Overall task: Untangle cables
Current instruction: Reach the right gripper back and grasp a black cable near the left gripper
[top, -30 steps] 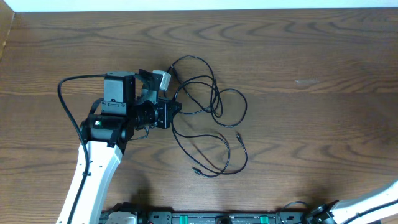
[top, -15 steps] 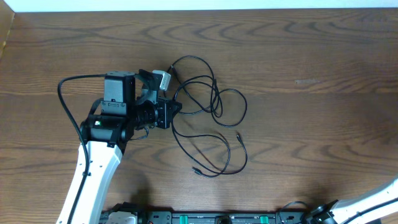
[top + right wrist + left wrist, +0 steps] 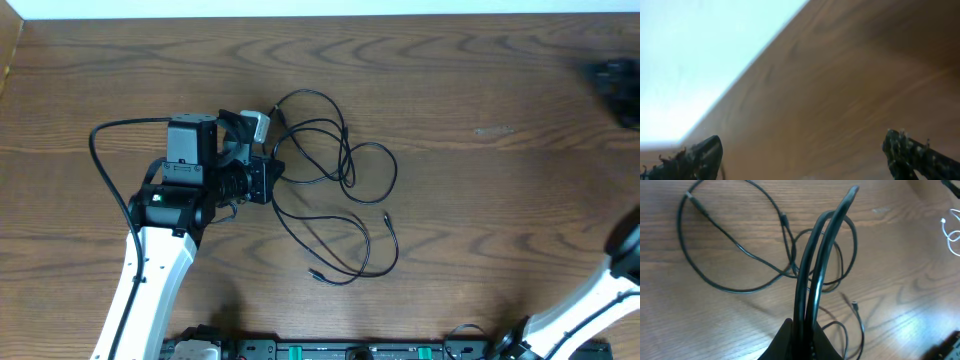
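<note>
Overhead view: thin black cables (image 3: 335, 195) lie in loose tangled loops on the brown wooden worktop (image 3: 480, 90), left of centre. The left jaws are clamped on strands at the tangle's left edge. The right jaws stand wide apart, holding nothing.

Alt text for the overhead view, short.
The left gripper is shut on one side of a tangle of thin black cables spread in loops on a wooden table. The right arm is a blur at the right edge.
</note>
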Tool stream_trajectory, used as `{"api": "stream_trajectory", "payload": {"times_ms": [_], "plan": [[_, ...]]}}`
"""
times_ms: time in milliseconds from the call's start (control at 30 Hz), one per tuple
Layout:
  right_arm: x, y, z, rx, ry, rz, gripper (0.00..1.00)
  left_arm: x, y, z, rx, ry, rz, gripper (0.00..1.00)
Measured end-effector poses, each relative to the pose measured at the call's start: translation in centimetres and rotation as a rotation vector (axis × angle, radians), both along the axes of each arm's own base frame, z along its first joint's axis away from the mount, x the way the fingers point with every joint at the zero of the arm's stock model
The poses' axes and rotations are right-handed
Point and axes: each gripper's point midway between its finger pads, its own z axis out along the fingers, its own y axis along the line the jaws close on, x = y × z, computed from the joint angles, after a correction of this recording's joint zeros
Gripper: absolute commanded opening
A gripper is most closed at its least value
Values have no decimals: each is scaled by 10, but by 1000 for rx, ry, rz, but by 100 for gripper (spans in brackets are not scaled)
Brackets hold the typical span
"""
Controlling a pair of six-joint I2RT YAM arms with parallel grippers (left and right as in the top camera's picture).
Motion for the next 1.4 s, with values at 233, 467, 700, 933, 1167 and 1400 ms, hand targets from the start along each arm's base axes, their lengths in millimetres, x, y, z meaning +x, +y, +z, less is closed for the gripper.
{"api": "stream_trajectory", "payload": {"times_ms": [233,467,700,933,1167,1400], "plan": [[-8,158,-32,-88,145,400,99,1,-16,15,-87,-45,-69,7],[-47,289,-44,-143,198,768,99,4,-25,27,-142,-94,-116,8],[-91,378,-50,-204,220,1015,89,11,-14,22,-85,-102,-60,8],[-128,395,-66,-340,315,1138,92,18,-2,16,-22,-111,-2,7],[-164,388,-74,-429,425,1255,87,22,5,13,17,-117,28,8],[-169,406,-43,-480,292,1320,88,23,6,13,26,-120,33,7]]}}
